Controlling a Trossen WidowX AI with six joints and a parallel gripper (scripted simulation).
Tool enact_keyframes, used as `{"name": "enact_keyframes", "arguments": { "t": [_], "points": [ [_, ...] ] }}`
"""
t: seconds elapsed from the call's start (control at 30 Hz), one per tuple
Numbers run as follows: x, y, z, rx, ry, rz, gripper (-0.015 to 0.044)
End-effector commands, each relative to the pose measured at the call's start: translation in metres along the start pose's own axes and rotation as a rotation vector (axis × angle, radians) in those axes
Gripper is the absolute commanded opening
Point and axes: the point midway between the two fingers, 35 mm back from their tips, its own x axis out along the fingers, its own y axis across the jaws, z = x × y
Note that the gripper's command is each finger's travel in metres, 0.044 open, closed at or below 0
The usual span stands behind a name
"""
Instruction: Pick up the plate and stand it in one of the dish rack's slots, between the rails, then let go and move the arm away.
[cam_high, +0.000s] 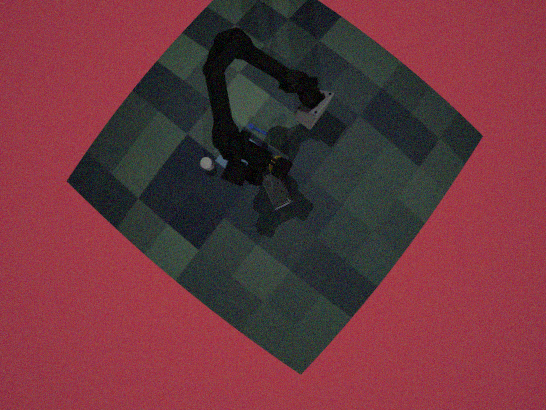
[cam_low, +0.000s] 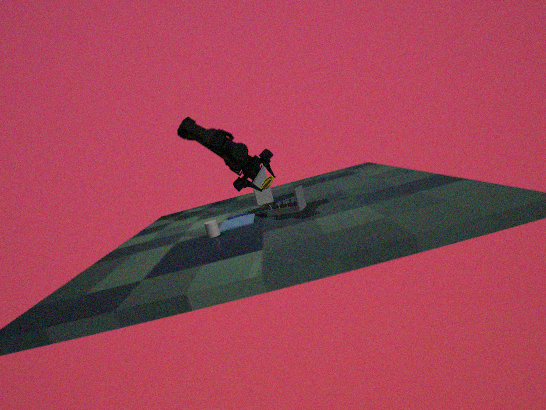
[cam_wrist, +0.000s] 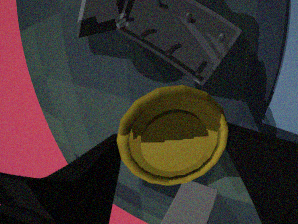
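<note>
Holding the yellow plate (cam_high: 271, 166) (cam_low: 266, 183) (cam_wrist: 175, 155), the claw (cam_high: 273, 165) (cam_low: 267, 183) (cam_wrist: 172, 135) tilts it, long axis slanting up rightward in the exterior view

The top view is looking down from high above the patchwork surface (cam_high: 300, 300) (cam_low: 320, 250), taking in its outline turned like a diamond, while the exterior view is facing the same surface from farther off to one side at a low, tilted angle. The wrist view is peering from close behind the yellow plate (cam_wrist: 177, 172) towards the rack (cam_high: 276, 190) (cam_low: 300, 198) (cam_wrist: 175, 37), which all three views are sharing.
</note>
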Motion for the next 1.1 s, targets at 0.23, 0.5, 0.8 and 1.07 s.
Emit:
{"name": "enact_keyframes", "arguments": {
  "t": [0.23,0.5,0.8,1.07],
  "points": [
    [0.018,-0.005,0.003,-0.207,-0.054,0.188,0.0],
    [0.027,-0.01,0.006,-0.355,-0.142,0.298,0.0],
    [0.033,-0.016,0.01,-0.517,-0.281,0.389,0.0],
    [0.037,-0.023,0.013,-0.662,-0.432,0.434,0.0]
  ]
}}
